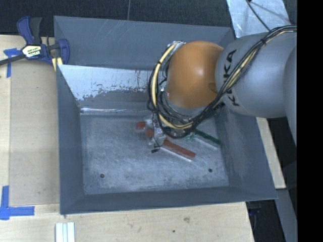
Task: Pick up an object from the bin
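In the camera view the jaws sit low near the middle of the bin, and you cannot tell whether they are apart or together. A reddish-brown stick lies just beside them. You seem to be at the grasp: next, close on it and lift.

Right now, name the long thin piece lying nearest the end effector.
The reddish-brown strip, whose left end lies right beside the end effector; the green stick lies farther off to the right.
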{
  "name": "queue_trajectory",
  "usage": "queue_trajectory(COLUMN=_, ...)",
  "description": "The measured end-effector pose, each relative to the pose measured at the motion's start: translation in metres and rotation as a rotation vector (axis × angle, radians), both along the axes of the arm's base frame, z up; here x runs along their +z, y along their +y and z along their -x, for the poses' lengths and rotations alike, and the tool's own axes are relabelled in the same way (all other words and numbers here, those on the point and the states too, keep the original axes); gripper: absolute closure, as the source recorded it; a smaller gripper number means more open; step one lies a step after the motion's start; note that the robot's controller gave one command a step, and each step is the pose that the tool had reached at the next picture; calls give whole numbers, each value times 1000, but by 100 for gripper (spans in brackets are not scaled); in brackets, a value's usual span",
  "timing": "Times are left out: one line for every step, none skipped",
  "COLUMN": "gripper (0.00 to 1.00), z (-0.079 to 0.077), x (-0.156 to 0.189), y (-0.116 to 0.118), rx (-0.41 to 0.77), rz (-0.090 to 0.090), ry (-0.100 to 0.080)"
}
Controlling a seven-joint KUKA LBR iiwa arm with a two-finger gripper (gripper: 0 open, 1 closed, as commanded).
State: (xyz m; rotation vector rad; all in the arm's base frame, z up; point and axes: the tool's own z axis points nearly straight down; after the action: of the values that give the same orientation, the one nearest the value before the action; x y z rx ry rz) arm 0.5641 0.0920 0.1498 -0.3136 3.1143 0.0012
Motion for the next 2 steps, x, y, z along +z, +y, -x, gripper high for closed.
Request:
queue_trajectory(gripper=100, z=21, x=-22, y=-115, rx=-63, rz=5, ry=11)
queue_trajectory(gripper=100, z=31, x=-62, y=-134, rx=105, rz=2, ry=11)
